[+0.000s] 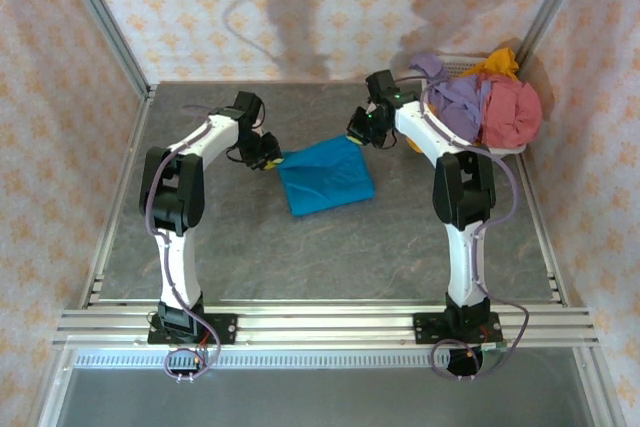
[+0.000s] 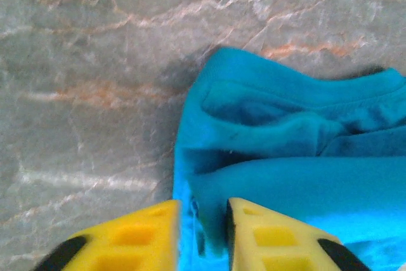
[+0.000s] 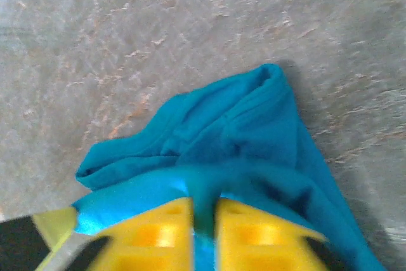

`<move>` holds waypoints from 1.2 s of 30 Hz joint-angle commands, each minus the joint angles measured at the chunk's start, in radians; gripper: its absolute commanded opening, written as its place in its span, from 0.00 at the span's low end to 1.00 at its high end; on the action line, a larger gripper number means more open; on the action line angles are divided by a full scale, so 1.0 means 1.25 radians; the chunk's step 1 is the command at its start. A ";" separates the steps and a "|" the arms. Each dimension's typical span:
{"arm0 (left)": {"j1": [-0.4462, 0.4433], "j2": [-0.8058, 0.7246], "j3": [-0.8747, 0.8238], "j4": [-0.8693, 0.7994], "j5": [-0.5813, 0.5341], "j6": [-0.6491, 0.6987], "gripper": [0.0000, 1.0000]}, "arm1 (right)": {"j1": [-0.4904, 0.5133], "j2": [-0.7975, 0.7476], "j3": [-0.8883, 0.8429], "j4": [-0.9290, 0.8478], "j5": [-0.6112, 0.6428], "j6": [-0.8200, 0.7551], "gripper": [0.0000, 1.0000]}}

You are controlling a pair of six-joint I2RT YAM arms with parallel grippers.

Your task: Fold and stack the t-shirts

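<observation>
The left claw (image 2: 203, 236), slightly spread, straddles the edge of the crumpled teal-blue cloth t-shirt (image 1: 325, 177) at mid-frame. The right claw (image 3: 205, 236) is barely parted, with cloth between its fingers.

Teal-blue t-shirt (image 1: 326, 177) (grey marbled table (image 1: 300, 257))

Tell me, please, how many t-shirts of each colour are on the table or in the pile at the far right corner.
teal-blue t-shirt: 1
lavender purple t-shirt: 1
orange-yellow t-shirt: 1
dusty red t-shirt: 1
Total: 4
</observation>
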 commanded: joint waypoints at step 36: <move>-0.023 0.186 0.269 -0.009 -0.047 -0.031 0.47 | -0.018 -0.110 -0.329 0.147 -0.124 0.074 0.62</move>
